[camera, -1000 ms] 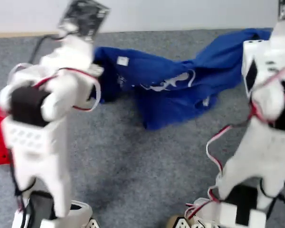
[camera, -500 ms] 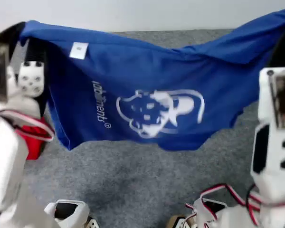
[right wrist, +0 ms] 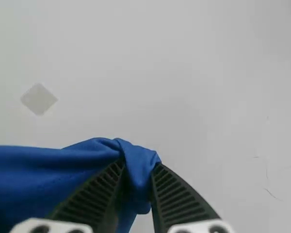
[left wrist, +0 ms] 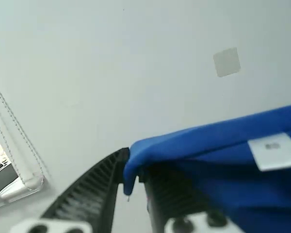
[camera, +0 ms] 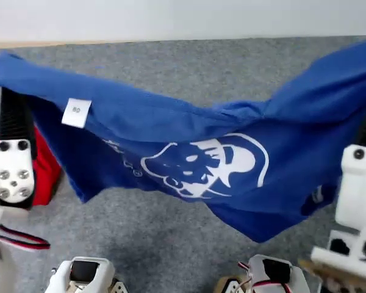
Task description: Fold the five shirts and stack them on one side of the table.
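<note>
A blue shirt point(camera: 195, 152) with a white print and a small white tag hangs stretched in the air above the grey table point(camera: 171, 67), held up between both arms. My left gripper point(left wrist: 133, 167) is shut on one bunched corner of the blue shirt point(left wrist: 218, 145), pointing up at a pale wall. My right gripper point(right wrist: 136, 177) is shut on the other corner of the blue shirt point(right wrist: 48, 170). In the high view the left arm point(camera: 12, 165) rises at the left edge and the right arm point(camera: 357, 195) at the right edge. A red shirt point(camera: 39, 168) lies on the table at the left.
Both arm bases point(camera: 85, 274) stand at the table's near edge. A pale wall point(camera: 171, 18) runs behind the table's far edge. Grey table surface shows below the hanging shirt and behind it.
Both arms have lifted the blue shirt off the table and pulled it wide apart; it went from a crumpled heap to a spread sheet hanging in the air.
</note>
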Robot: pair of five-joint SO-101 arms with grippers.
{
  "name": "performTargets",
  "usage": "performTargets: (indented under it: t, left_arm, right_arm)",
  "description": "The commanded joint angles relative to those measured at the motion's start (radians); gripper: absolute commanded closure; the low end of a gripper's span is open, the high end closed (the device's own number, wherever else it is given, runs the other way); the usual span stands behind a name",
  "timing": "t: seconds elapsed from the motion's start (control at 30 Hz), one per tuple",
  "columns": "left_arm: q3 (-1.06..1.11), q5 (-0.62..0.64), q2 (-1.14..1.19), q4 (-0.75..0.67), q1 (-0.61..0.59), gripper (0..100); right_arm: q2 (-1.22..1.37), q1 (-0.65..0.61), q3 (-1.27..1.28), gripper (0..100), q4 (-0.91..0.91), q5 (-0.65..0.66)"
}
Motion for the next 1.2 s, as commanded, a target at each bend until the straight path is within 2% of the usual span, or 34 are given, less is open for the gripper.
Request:
performTargets:
  t: [0.0, 0.1, 0.23, 0.33, 0.93, 1.17]
  left_arm:
    - [0.007, -0.006, -0.002, 0.011, -0.061, 100]
    - [0.015, -0.006, -0.009, 0.015, -0.083, 100]
    - [0.008, -0.006, -0.009, 0.118, -0.086, 100]
    - [-0.004, -0.005, -0.011, 0.166, -0.08, 100]
    - [0.097, -0.009, -0.169, 0.161, -0.086, 100]
    - [0.097, -0.009, -0.209, 0.163, -0.086, 100]
  right_arm:
    - [-0.002, -0.002, -0.002, 98.9, 0.002, 0.018]
    - [-0.007, 0.041, -0.005, 98.9, 0.007, 0.017]
    - [-0.007, 0.11, -0.005, 98.9, 0.008, 0.014]
    - [-0.008, 0.114, -0.005, 98.9, 0.008, 0.014]
    - [-0.042, 0.114, -0.002, 98.9, 0.01, 0.014]
    - [-0.091, 0.114, -0.002, 98.9, 0.102, 0.012]
